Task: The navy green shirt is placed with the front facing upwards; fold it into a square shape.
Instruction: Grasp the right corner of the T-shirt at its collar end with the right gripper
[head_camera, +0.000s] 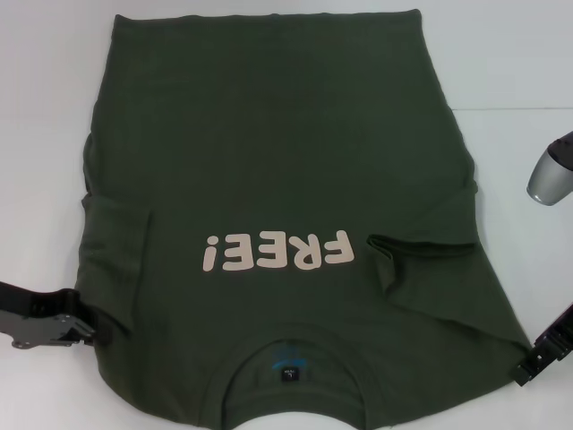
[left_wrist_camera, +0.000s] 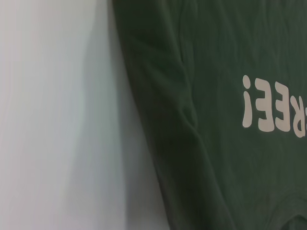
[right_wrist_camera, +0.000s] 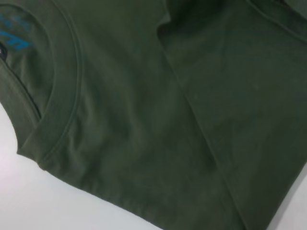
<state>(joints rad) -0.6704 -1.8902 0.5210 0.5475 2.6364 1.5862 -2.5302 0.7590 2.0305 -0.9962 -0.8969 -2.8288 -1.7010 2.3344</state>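
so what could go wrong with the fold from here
1. Both sleeves are folded in unevenly, the right one bunched, so the square may end up lopsided.
2. The left gripper and right gripper sit at the shirt shoulders; a shallow pinch could let go of the cloth partway through the fold.

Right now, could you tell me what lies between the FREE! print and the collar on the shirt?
In the head view, only plain green fabric of the navy green shirt separates the FREE! print from the collar.

The shirt (head_camera: 277, 179) lies flat on the white table (head_camera: 45, 90), front up, collar nearest, its pale lettering (head_camera: 276, 251) across the middle. Both sleeves are folded inward. The left claw (head_camera: 85, 330) sits at the shirt's near left edge, the right claw (head_camera: 530, 365) at its near right corner.
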